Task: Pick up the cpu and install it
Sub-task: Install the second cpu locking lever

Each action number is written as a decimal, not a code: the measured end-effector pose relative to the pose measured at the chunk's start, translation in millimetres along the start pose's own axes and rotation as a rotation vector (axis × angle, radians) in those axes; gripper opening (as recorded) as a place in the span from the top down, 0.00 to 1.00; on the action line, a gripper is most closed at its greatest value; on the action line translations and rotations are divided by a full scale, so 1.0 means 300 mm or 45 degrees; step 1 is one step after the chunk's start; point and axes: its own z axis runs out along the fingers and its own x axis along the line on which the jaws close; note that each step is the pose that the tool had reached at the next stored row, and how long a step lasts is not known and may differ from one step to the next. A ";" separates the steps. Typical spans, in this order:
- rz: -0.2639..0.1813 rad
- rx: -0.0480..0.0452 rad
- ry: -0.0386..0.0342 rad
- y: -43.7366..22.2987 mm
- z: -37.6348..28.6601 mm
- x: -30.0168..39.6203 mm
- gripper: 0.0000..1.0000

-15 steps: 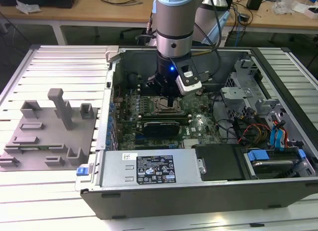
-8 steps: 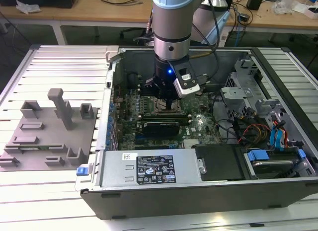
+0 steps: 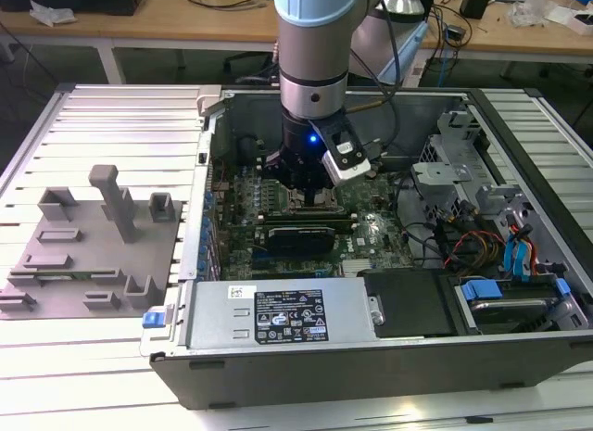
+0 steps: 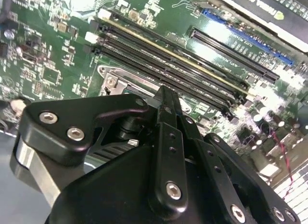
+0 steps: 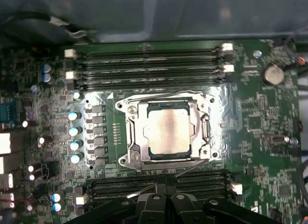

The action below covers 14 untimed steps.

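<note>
Hanging over the open grey metal computer case in the exterior view, the black robot hand sits low above the green motherboard, with a grey plastic tray of upright blocks on the ribbed metal desk at the exterior view's left. In the second wrist view, the hand has its fingers pressed together, holding nothing. In the first wrist view, the pale silver square cpu lies seated in the metal-framed socket, apart from the hand.
</note>
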 end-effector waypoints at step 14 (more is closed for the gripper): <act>-0.001 -0.001 0.0000 -0.001 0.004 0.010 0.89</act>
